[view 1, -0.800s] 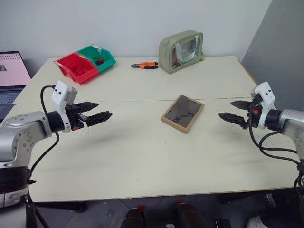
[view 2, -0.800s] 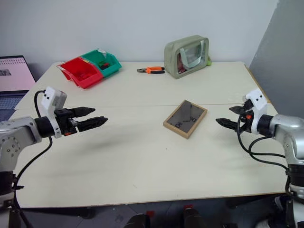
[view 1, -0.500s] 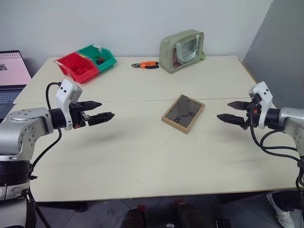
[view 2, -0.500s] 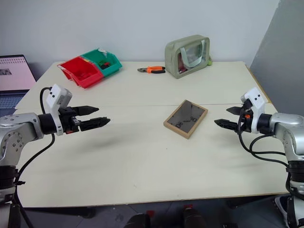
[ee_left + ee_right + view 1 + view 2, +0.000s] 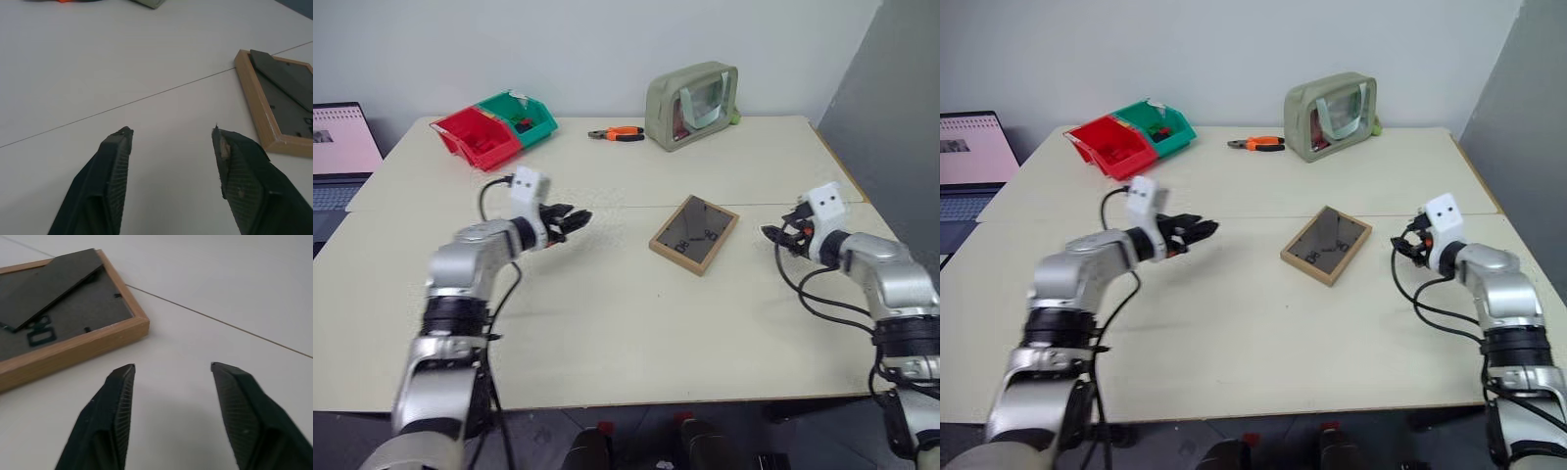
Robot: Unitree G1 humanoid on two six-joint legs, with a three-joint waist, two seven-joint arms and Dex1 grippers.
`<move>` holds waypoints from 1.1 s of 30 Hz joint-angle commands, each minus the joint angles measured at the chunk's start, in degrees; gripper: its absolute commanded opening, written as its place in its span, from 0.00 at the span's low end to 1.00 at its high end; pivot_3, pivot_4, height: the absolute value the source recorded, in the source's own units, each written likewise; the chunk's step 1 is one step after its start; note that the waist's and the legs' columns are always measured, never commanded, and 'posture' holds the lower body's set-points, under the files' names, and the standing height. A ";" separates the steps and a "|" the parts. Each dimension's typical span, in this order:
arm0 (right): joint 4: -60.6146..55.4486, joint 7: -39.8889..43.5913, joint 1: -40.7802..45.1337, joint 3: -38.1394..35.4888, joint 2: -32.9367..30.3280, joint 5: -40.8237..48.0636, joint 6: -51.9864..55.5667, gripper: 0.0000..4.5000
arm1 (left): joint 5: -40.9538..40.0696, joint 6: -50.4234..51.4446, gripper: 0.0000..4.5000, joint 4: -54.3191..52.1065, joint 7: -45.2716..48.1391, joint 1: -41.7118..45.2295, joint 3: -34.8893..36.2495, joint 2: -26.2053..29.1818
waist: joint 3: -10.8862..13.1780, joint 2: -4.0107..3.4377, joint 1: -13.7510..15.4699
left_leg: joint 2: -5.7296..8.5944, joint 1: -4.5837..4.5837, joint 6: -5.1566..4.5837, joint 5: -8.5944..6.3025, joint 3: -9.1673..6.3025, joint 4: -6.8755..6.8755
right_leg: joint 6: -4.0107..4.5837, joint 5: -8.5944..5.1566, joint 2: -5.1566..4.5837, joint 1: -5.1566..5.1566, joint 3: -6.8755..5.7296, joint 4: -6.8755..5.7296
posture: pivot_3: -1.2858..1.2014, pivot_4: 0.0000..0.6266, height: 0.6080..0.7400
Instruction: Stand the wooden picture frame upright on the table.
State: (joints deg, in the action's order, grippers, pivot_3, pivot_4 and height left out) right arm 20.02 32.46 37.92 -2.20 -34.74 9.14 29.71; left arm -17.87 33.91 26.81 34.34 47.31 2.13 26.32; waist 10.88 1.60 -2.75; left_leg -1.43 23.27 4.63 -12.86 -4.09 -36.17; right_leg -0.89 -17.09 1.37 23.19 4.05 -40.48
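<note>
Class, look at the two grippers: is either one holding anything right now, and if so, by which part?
Nothing is held. The left gripper and right gripper both stand open, with bare table between their fingers; the wooden picture frame lies flat, back up, untouched.

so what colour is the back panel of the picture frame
Dark grey back panel, clearest in the right wrist view.

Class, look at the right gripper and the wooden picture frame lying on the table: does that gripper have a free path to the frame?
Probably yes. The right gripper is open, and only bare table lies between it and the wooden picture frame, lying back-up.
</note>
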 commanded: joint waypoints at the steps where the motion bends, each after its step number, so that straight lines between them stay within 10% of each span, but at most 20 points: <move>1: 6.90 -4.43 4.12 -0.84 2.64 -2.15 -4.42 0.32 | 3.71 -6.90 0.35 9.88 -2.51 5.41 -1.22 -4.72 | 0.00 0.00 -0.07 | 0.01 -0.01 0.00 0.00 0.01 0.00 | 0.00 0.00 0.00 0.00 0.00 0.00 | 0.52 0.24 1.00; 8: 16.56 -7.61 8.63 0.30 8.74 -4.52 -9.53 0.00 | 5.60 -10.53 0.01 22.24 -0.53 10.77 -1.83 -12.45 | 0.00 0.00 -0.47 | 0.03 0.08 0.00 0.00 0.03 0.02 | 0.00 0.00 -0.02 0.07 -0.01 0.00 | 0.52 0.24 1.00; 21: 22.06 -8.63 12.60 1.80 17.49 -5.35 -12.25 0.00 | 6.40 -2.44 0.01 16.20 6.98 7.50 -5.21 -16.69 | 0.00 -0.01 -0.69 | 0.02 0.06 0.01 0.01 -0.01 0.03 | 0.00 0.00 -0.03 0.07 -0.03 -0.09 | 0.52 0.24 1.00; 33: 5.75 2.72 5.35 7.20 21.93 -2.92 -4.19 0.00 | 4.02 16.51 0.01 -16.02 6.11 -8.97 -7.44 -10.79 | -0.02 -0.04 -1.79 | -0.09 -0.09 0.01 0.01 -0.05 0.04 | 0.01 -0.01 -0.08 0.06 0.01 -0.32 | 0.52 0.24 1.00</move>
State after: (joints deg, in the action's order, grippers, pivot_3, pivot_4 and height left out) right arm 31.03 31.20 43.86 2.07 -14.60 4.20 24.13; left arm -12.32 47.23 16.45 40.51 39.74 -4.20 15.56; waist 10.85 1.56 -4.54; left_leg -1.53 23.14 4.64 -12.85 -4.14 -36.13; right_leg -0.88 -17.10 1.28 23.23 4.06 -40.81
